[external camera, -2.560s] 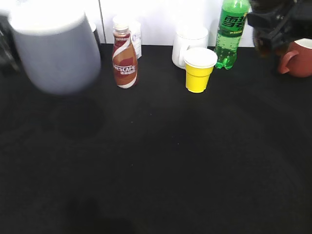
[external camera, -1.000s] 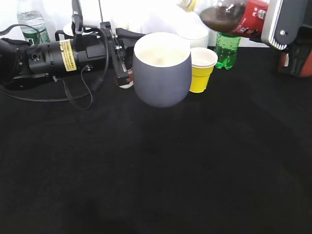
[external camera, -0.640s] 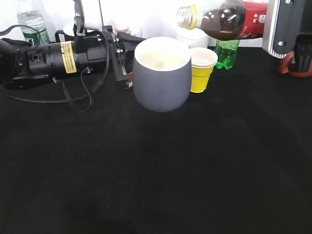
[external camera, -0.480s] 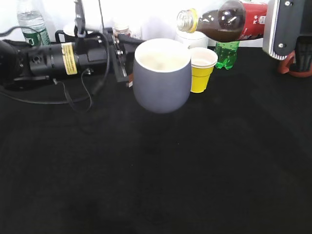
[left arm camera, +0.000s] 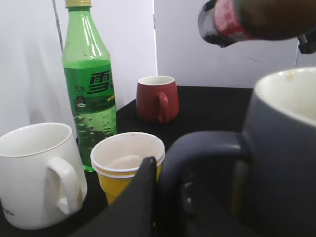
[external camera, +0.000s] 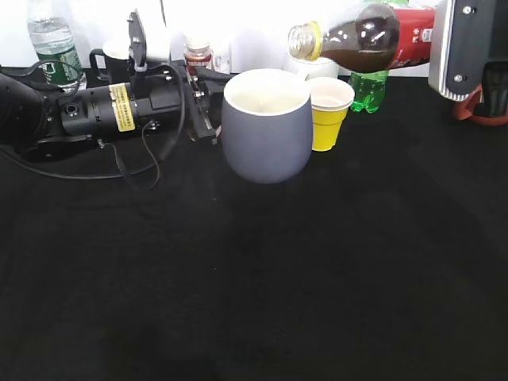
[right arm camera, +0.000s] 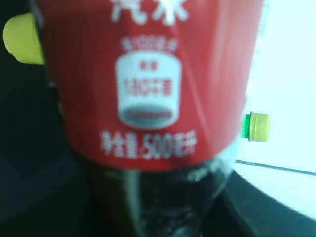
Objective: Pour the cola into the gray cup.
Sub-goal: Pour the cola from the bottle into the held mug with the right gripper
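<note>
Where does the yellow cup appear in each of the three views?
Exterior view: yellow cup right of the gray cup, upper centre.
Left wrist view: bottom centre, behind the mug handle.
Right wrist view: not identifiable.
Shared landmark: green soda bottle, standing behind it in both.

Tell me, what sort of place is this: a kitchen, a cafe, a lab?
Most likely a robot test bench, not a kitchen. A black cloth table stands against plain white panels, drinks and mugs are lined up like props, and a robot arm holds the gray cup while another tips the cola toward it.
</note>
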Controlling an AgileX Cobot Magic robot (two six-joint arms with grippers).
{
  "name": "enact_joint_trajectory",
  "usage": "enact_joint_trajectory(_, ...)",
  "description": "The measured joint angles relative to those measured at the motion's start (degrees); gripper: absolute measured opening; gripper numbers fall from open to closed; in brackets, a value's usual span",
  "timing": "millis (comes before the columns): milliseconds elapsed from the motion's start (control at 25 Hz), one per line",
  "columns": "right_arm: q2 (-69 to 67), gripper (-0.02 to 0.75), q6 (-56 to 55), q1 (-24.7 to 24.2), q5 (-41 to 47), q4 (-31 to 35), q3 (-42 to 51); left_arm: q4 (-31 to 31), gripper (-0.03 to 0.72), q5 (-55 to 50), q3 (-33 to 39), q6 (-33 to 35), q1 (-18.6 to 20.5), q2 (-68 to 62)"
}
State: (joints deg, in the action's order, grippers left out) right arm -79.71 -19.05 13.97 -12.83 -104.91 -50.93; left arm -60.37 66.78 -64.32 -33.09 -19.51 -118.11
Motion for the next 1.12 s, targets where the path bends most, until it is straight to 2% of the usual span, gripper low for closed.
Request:
enact_joint_trajectory(280,0.04,0.344,1.18,0.00,0.67,0.00,0.00,0.87,0.052,0.16,0.00,0.00,-2.07,0.00)
enact_joint_trajectory(1120,0.04,0.344,4.51,0.00,4.22,0.00,0.00,1.08,0.052,0.16,0.00,0.00,-2.14,0.00)
